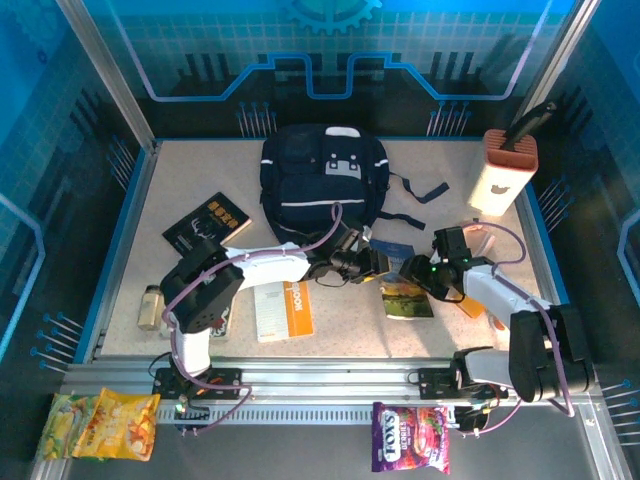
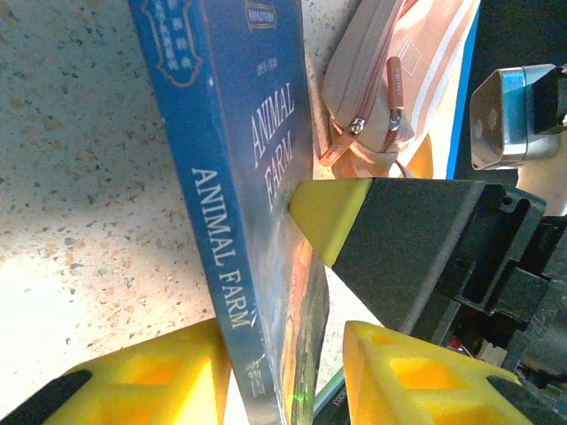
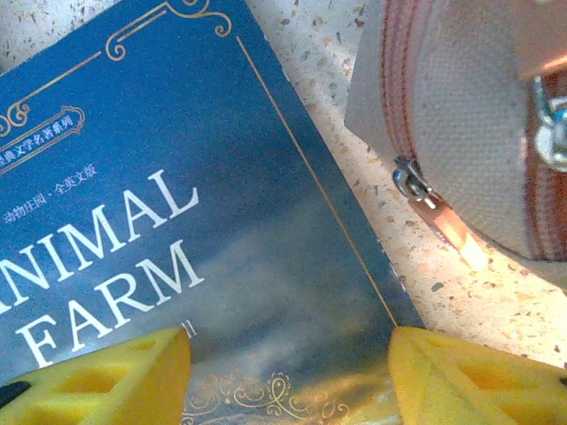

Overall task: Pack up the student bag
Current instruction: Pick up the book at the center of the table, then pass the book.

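From my station I read this as an early stage of packing. The student bag [image 1: 320,185] lies at the far middle of the table, and I can't tell from above whether its mouth is unzipped. I see nothing going into it.

Everything that could be packed is out on the tabletop. A black book [image 1: 207,222] lies to the bag's left, and a white-and-orange book [image 1: 285,310] sits near my left arm. The blue book [image 2: 239,177] (the spine reads Animal Farm) is just in front of the bag.

Both arms are working on that blue book. My left gripper [image 2: 283,372] straddles its lower end, with one yellow finger against the spine and the other close to the cover side. The jaws are only partly apart, and I cannot tell whether they actually pinch the book. My right gripper [image 3: 288,376] hangs over the cover with its fingers partly open, holding nothing. From the left wrist, one of its tips looks pressed against the cover.

A pink-grey zip pouch [image 3: 461,133] lies just beside the book, and a small bottle [image 1: 150,306] stands at the left edge, both untouched. By my judgement, every item is yet to be packed.
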`<state>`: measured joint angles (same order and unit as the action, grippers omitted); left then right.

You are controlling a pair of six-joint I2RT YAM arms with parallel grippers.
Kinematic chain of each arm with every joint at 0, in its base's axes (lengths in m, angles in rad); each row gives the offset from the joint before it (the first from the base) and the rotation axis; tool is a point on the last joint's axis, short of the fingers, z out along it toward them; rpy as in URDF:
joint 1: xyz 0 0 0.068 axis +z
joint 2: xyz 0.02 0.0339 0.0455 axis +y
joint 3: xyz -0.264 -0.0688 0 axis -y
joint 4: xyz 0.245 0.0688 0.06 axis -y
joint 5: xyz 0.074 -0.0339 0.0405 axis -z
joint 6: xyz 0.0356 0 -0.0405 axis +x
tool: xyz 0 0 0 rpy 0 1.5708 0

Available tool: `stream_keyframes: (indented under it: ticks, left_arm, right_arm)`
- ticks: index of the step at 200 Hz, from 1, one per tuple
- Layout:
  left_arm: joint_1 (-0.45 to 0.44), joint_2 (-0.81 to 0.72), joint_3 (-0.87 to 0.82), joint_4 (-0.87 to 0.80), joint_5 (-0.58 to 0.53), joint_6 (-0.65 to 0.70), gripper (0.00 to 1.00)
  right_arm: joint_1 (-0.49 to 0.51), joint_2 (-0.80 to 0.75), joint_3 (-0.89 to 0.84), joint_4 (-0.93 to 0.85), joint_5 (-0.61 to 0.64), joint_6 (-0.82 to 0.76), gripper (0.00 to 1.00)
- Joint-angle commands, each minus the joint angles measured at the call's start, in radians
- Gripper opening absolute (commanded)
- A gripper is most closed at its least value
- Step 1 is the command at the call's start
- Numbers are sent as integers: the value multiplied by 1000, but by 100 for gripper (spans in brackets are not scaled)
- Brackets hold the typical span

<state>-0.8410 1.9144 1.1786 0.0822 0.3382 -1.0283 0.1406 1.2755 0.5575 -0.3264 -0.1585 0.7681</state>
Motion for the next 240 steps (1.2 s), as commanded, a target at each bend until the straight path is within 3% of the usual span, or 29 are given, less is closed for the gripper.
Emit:
stream_keyframes:
  ticks: [1, 32, 91, 150, 201, 240]
  left_arm:
    - [-12, 44, 62, 22, 45, -10, 36]
    - [-12, 61, 79, 19, 46, -15, 31]
    - [8, -33, 95, -81, -25, 134, 0]
    - [142, -286, 2, -45, -51, 382, 0]
    - [307, -475, -119, 82, -11, 474, 0]
    - [392, -515, -155, 233, 41, 497, 0]
  right_arm:
    - [-9, 7, -33, 6, -39, 23, 61]
    - [-10, -1, -43, 18, -49, 29, 61]
    - [-57, -140, -46, 129, -141, -26, 65]
    - [-76, -272, -103, 497, -312, 110, 82]
    - [-32, -159, -103, 879, -411, 317, 89]
    - [64, 34, -83, 1250, -420, 518, 96]
